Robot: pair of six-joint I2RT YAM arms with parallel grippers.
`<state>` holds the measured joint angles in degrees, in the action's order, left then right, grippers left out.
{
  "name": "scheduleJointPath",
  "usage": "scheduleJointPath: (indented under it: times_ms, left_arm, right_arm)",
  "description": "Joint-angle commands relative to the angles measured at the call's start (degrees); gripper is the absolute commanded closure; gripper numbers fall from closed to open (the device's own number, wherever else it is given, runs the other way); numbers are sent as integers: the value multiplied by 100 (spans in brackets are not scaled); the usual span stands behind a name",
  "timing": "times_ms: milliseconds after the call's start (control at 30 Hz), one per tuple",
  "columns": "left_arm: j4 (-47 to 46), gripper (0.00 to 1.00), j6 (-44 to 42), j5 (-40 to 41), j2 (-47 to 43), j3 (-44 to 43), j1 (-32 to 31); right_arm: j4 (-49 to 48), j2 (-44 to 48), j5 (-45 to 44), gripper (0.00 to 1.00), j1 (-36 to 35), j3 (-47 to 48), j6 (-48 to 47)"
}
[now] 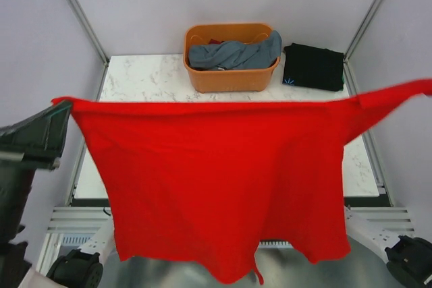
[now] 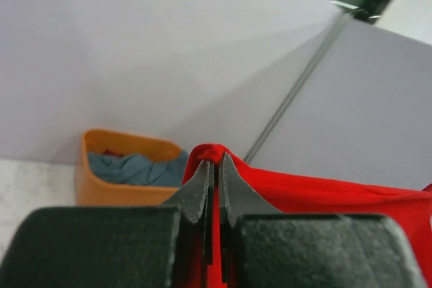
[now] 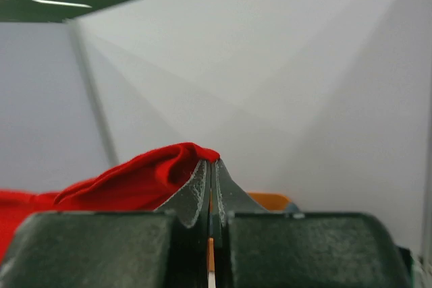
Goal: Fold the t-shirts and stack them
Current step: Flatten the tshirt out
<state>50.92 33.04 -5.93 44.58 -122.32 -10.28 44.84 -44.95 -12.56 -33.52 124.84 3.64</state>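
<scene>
In the top external view, the red t-shirt (image 1: 223, 180) is held spread in the air above the near part of the table (image 1: 148, 79), its top edge pulled almost straight from side to side. The cloth is plain bright red and hangs as a wide sheet with an uneven lower hem. One top corner is pinched by the left tool (image 1: 66, 104); the other runs out of view at the right edge. Behind it, a grey-blue t-shirt (image 1: 233, 53) is bunched in the orange tub (image 1: 229, 79), and a folded black t-shirt (image 1: 314, 67) with a small blue mark lies just beside the tub on the table.

In the left wrist view, the left tool's jaws are seen clamped on a fold of red cloth.

In the right wrist view, the right tool (image 3: 210, 173) is likewise closed on a rumpled red corner.
</scene>
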Motion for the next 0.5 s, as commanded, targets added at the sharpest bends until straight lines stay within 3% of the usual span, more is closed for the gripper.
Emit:
scheduleJointPath:
  times_ms: [0,33,133,200,300,367,400,433,467]
  left_arm:
    - [418,98,-192,1601,472,820,-26]
    - [428,98,-201,1761,647,1024,-26]
    - [131,98,-254,2236,981,2139,-26]
    - [-490,98,-324,2500,1323,3129,0]
    - [-1108,98,-324,2466,1877,4249,166]
    - [-1540,90,-149,1995,2726,4628,622]
    - [-1584,89,-61,1730,3132,4778,815]
    - [-1593,81,26,1440,3528,4753,1235]
    - [-1533,70,27,880,3897,4701,1387]
  right_arm:
    - [86,-1243,-2449,100,-93,-1027,-459]
    - [69,-1410,-2984,100,-102,-1258,-443]
    - [-544,-2008,-3288,100,-67,-2426,-732]
    - [-1561,-2796,-2992,100,238,-3171,-908]
    - [-2004,-3606,-2437,100,914,-3641,-673]
    - [-2224,-4569,-2121,97,1215,-3633,-479]
    - [-2225,-4906,-1893,90,1451,-3381,-382]
    - [-2190,-5223,-1839,88,1532,-3195,-242]
    - [-2025,-5730,-1751,78,1585,-3011,-206]
